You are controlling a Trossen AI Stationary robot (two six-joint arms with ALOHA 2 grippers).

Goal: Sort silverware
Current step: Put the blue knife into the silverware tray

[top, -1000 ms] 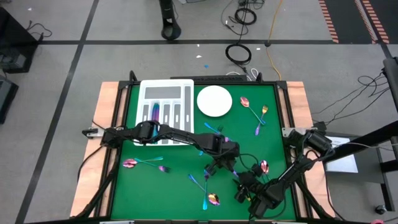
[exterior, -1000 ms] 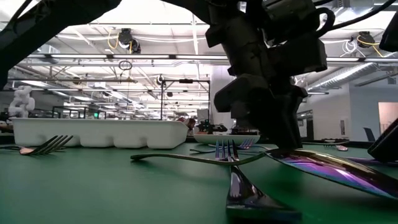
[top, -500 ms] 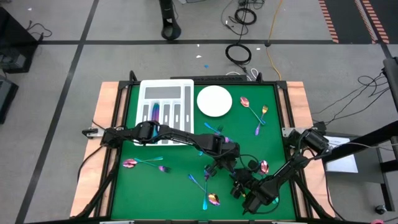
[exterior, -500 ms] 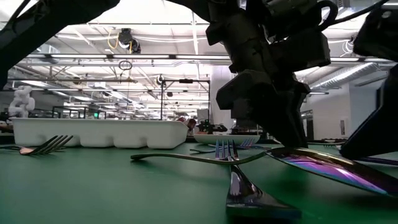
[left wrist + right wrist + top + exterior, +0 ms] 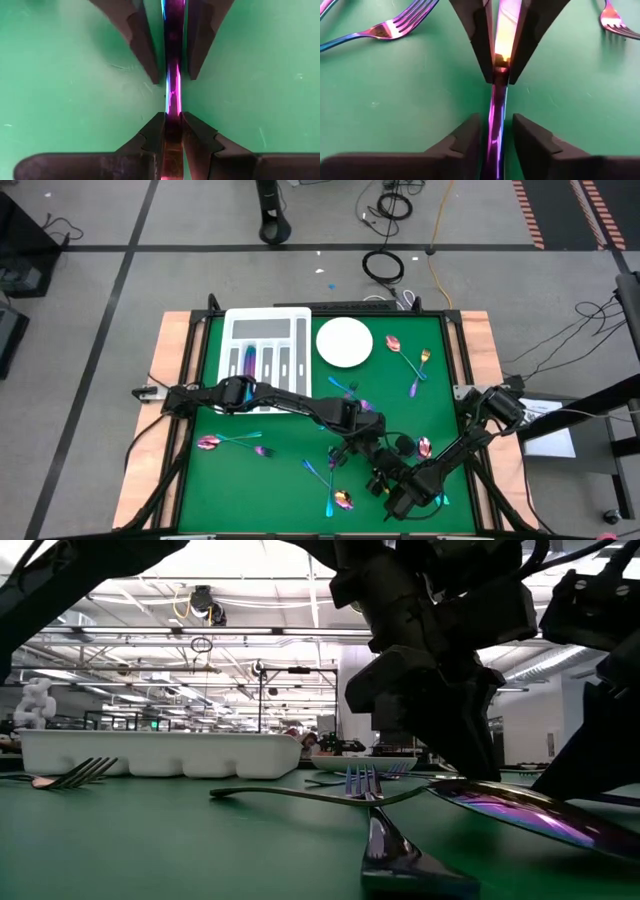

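A thin iridescent piece of silverware [image 5: 172,95] stands on its edge low over the green mat, right of the table's middle. My left gripper [image 5: 368,445] is shut on it. My right gripper [image 5: 496,117] faces the left one from the near right. It is open, with a finger on each side of the same piece [image 5: 498,100] and a narrow gap at each. In the low view a loose spoon's broad purple end [image 5: 520,812] reaches toward the near edge. More silverware lies loose on the mat. My left gripper pinches the piece's two flat sides [image 5: 173,111] between its two fingers [image 5: 150,135], slanting down from the table's left. The piece stands on edge and runs straight on from the fingers. I cannot tell whether it touches the mat.
The white divided tray [image 5: 265,345] with a few pieces in its slots and the round white plate [image 5: 345,342] stand at the far edge. Loose forks and spoons lie far right [image 5: 415,365], near left [image 5: 225,443] and near the middle [image 5: 335,485]. One spoon [image 5: 425,447] lies beside the right arm.
My right gripper has gone toward the table's left and a little down. It has come up to the piece held by my left gripper, and its arm now shows at the right of the low view. The left gripper and the piece have stayed where they were.
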